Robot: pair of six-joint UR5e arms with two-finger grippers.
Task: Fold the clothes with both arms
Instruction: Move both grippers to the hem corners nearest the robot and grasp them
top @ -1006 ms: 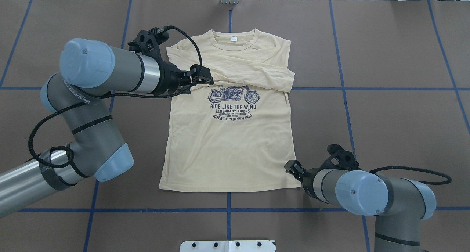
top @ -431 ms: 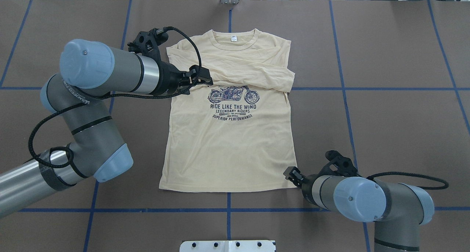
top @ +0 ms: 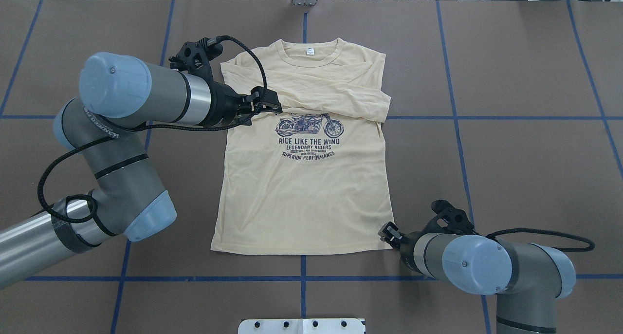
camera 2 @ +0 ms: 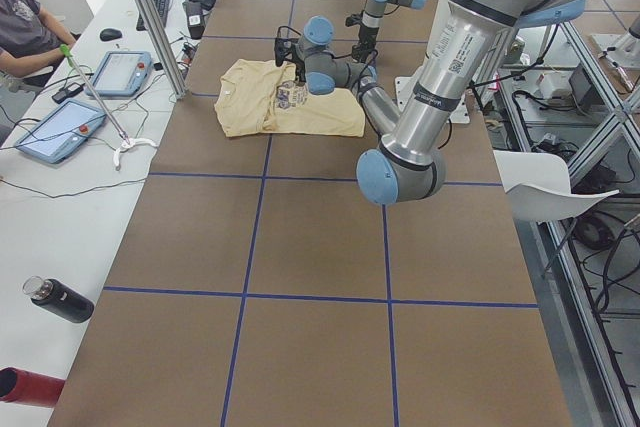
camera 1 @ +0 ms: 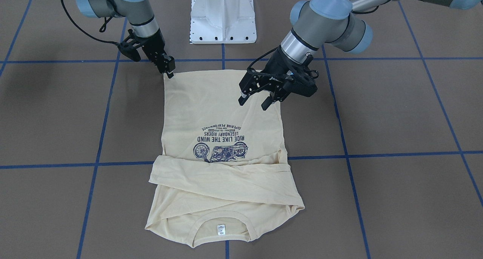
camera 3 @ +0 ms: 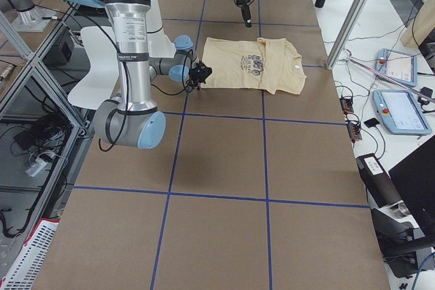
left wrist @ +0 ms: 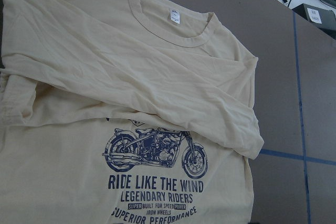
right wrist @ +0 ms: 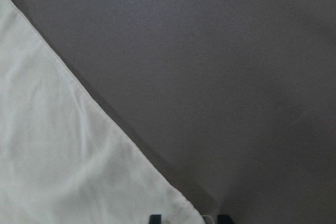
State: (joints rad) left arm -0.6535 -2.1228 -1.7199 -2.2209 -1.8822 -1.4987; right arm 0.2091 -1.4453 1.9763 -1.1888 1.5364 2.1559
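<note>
Evidently readied for a hem-up fold: right tool (camera 1: 168, 71) parted astride T-shirt (top: 302, 193) hem corner, left tool (camera 1: 256, 99) released, hovering above.

Cream T-shirt (top: 302, 197) lies flat, sleeves (top: 336, 98) folded across.

Thin matt cloth T-shirt (top: 302, 197) — smooth matt brown table (top: 525, 154) surface

Robotics lab: we note two arms (camera 2: 440, 57) at a table (camera 2: 320, 237) gridded with blue tape (camera 2: 300, 296), aluminium posts (camera 2: 150, 19), and teach pendants (camera 2: 62, 130) on a side bench (camera 2: 45, 232).
</note>
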